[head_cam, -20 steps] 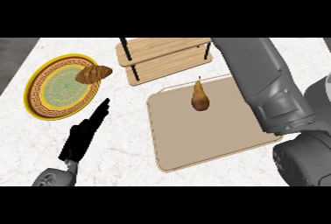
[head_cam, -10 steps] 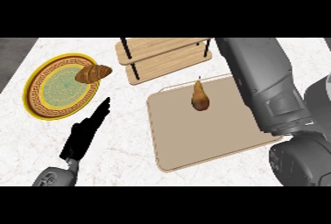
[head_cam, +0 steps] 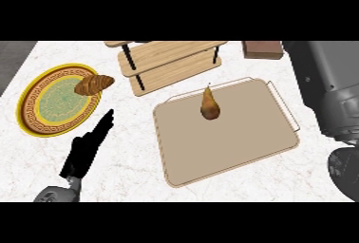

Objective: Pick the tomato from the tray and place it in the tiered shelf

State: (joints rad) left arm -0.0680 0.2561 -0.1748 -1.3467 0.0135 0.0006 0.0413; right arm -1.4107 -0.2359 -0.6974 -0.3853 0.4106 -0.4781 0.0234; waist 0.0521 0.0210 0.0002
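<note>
The left hand (head_cam: 88,147) lies low at the left of the head view, its black fingers straight and close together, pointing up and slightly right across the bare marble counter (head_cam: 126,180). It holds nothing and touches none of the objects. Its fingertips end just below the lower right rim of a round plate (head_cam: 33,121), which has a yellow edge, a patterned brown band and a green centre. A croissant (head_cam: 94,84) rests on the upper right part of that plate, partly over the rim.

To the right of the hand, well apart from it, sits a flat tan tray (head_cam: 231,147) with rounded corners and a thin handle along its right side. Near the tray's upper middle stands a small brown, pear-shaped item (head_cam: 209,105) with a pointed top; it does not look like a tomato, though it is the only thing on the tray.

Just above the tray's upper left corner is the tiered shelf (head_cam: 172,59), made of light wooden boards on dark posts, seen from above and tilted in the view. A small brown block (head_cam: 262,49) lies right of the shelf.

The right arm (head_cam: 329,95) fills the right edge as a grey mass; its hand is hidden, so I cannot tell how its fingers stand.
</note>
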